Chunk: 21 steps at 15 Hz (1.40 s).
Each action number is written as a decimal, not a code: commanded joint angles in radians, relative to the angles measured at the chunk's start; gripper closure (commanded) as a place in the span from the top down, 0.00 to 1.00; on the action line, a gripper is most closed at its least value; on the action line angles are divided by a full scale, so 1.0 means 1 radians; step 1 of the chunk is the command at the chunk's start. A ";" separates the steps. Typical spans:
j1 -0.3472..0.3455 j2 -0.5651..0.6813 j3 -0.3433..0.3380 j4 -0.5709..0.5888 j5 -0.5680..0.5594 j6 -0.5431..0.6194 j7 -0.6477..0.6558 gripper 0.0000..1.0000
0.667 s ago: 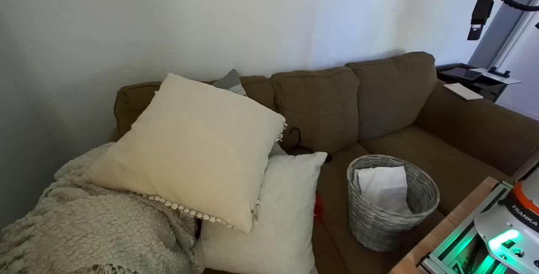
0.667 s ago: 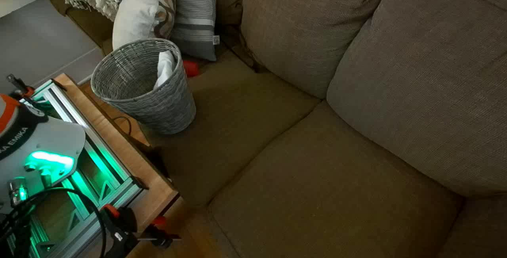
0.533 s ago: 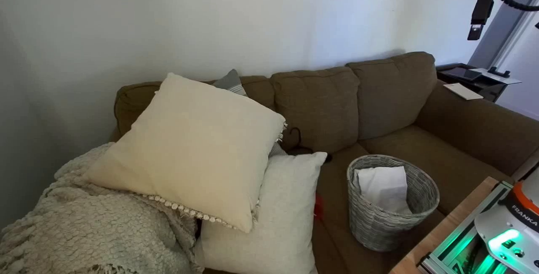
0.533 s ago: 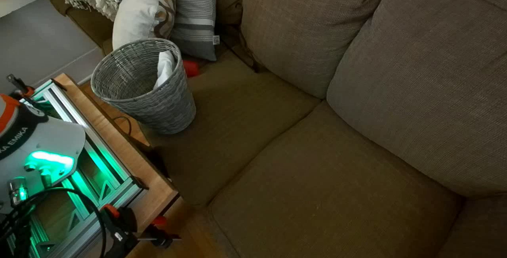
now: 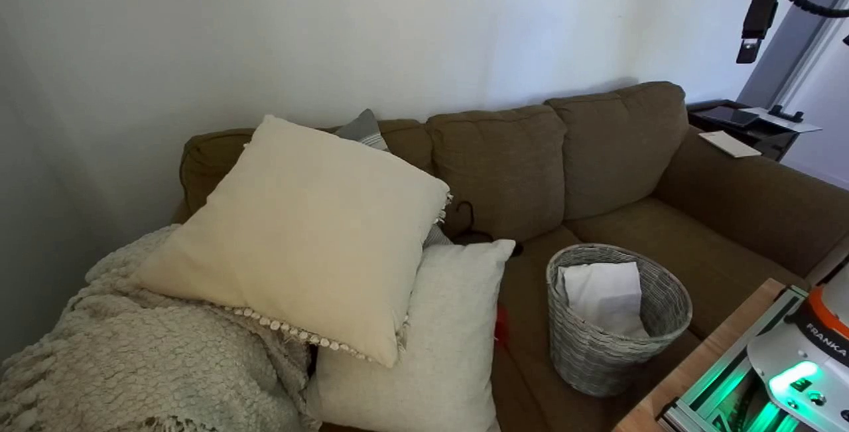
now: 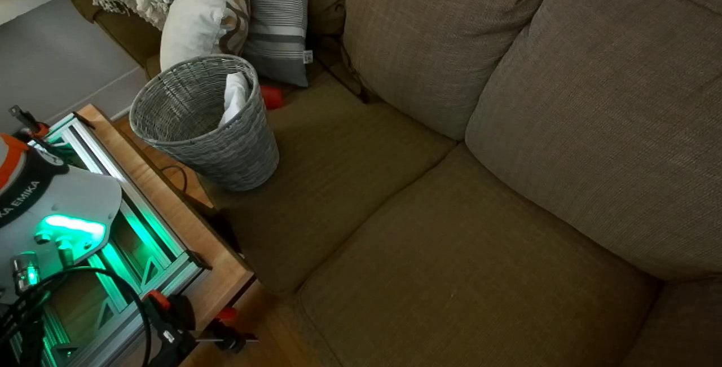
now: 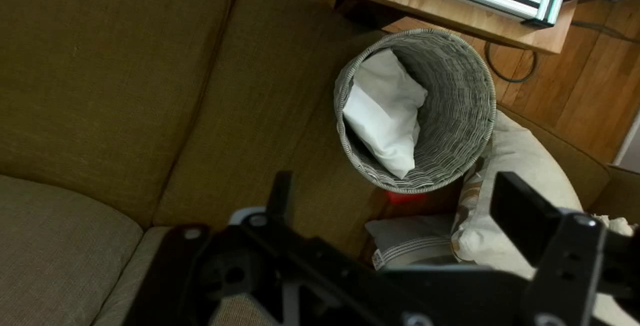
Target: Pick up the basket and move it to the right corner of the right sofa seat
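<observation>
The light-grey woven basket stands upright on the middle brown seat in both exterior views [image 5: 590,359] [image 6: 242,150], near the pillows. A white cloth [image 5: 603,296] lies inside it. The right sofa seat [image 6: 468,265] is the flat brown cushion beside it, also seen in an exterior view [image 5: 690,246]. My gripper [image 5: 748,54] hangs high above the sofa, apart from the basket. In the wrist view the gripper [image 7: 392,186] has its fingers wide apart with nothing between them. The basket [image 7: 460,100] shows beyond the fingertips in that view.
Cream pillows [image 5: 318,233] and a knitted blanket [image 5: 166,352] fill the sofa's far end from the right seat. A red object [image 6: 272,97] lies by the basket. The wooden robot table [image 6: 169,198] stands close to the basket. A sofa arm [image 5: 763,186] borders the right seat.
</observation>
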State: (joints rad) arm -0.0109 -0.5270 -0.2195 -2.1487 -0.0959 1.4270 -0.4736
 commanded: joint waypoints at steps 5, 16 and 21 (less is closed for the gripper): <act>-0.035 0.021 -0.040 -0.114 0.046 0.218 0.021 1.00; -0.016 0.164 0.016 -0.338 0.076 0.372 -0.051 1.00; 0.000 0.213 0.014 -0.348 0.057 0.434 -0.148 1.00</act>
State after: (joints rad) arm -0.0244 -0.3663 -0.2138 -2.4728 -0.0237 1.8043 -0.5389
